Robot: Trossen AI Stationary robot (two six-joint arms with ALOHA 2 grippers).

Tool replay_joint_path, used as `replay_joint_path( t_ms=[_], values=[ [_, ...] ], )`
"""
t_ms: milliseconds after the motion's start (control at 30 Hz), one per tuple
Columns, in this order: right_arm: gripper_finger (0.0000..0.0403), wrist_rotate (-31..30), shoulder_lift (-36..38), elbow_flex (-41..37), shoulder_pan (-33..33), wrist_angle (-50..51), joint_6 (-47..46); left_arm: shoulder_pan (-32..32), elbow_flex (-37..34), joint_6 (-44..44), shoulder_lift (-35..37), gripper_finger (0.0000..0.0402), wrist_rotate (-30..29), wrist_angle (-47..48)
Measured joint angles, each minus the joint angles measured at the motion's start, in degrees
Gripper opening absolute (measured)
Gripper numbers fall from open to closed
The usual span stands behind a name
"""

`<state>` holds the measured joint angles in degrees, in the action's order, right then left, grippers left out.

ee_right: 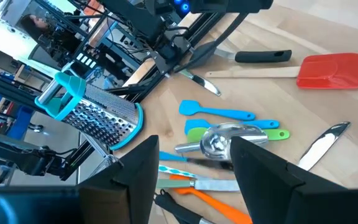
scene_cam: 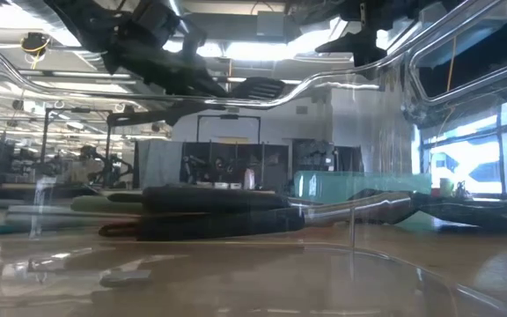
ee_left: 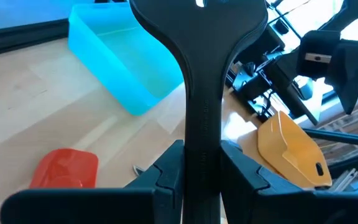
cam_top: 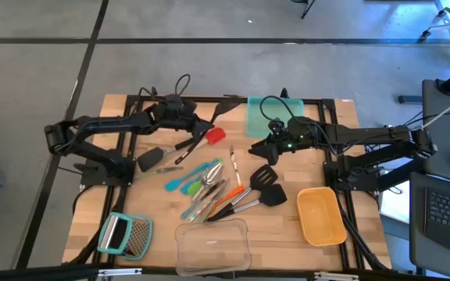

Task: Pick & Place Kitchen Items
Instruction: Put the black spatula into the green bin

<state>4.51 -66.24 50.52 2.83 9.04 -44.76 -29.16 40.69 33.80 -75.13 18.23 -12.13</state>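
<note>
black spatula point(ee_left: 202, 74) handle clamped between left gripper point(ee_left: 201, 163) fingers.

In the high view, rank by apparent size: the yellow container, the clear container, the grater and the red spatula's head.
1. clear container
2. yellow container, a little smaller than the clear one
3. grater
4. red spatula's head, clearly the smallest

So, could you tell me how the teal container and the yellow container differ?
The teal container sits at the table's far edge, between the two arms; the yellow container sits nearer the front, under the right arm. The teal one looks translucent blue-green, the yellow one opaque orange-yellow. Both are shallow, open rectangular tubs and look empty.
</note>
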Motion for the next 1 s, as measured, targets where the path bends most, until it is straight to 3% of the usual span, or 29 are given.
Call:
replay_joint_path(
  t_ms=[433,700,800,1000],
  values=[
    [0.0201,0.00,0.00,0.00,-0.02,0.00,0.01,-0.42,0.00,2.76,-0.02,0.0065,3.40,-1.31],
    [0.0201,-1.84,0.00,0.00,0.00,-0.03,0.09,-2.90,0.11,22.71,-1.02,0.0065,19.11,-21.36],
    [0.0201,-5.68,0.00,0.00,-0.04,-1.77,0.20,-4.19,0.11,30.27,-2.40,0.0065,24.81,-27.94],
    [0.0201,-16.03,-4.40,-0.02,-0.04,-20.09,1.46,-3.69,0.11,43.62,-7.16,0.0065,30.26,-44.76]
  ],
)
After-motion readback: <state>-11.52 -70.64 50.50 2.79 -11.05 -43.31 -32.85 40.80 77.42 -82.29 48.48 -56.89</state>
